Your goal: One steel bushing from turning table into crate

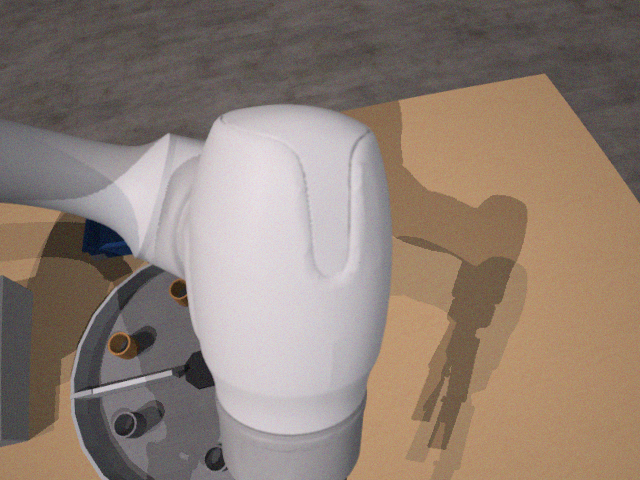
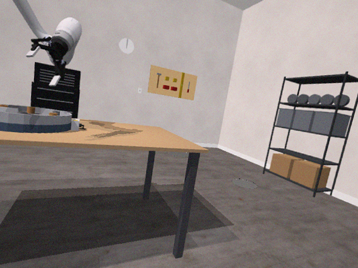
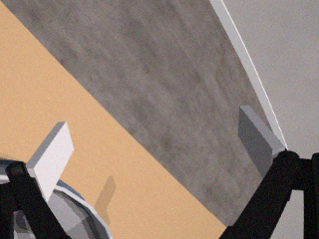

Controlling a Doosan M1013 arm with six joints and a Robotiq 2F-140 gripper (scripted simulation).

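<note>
The turning table [image 1: 92, 363] [image 2: 26, 120] [image 3: 65, 214] is a round grey tray with a raised rim. Two grey steel bushings [image 1: 135, 424] [image 1: 214, 458] stand in its lower part in the top view; the arm partly covers the right one. Orange bushings [image 1: 122, 345] [image 1: 178, 291] [image 2: 31, 109] stand there too. My gripper [image 2: 44, 66] [image 3: 153, 128] is open and empty, high above the table, its fingers wide apart; the arm hides it in the top view. A grey box [image 1: 15, 361] is cut off at the left edge; I cannot tell if it is the crate.
A pale bar [image 1: 129, 384] runs across the turning table to a dark hub [image 1: 199, 370]. A blue object [image 1: 103, 240] lies behind it, partly under the arm. The wooden table [image 1: 568, 310] [image 2: 172, 141] [image 3: 50, 100] ends at a straight edge. A black cabinet [image 2: 54, 95] stands behind.
</note>
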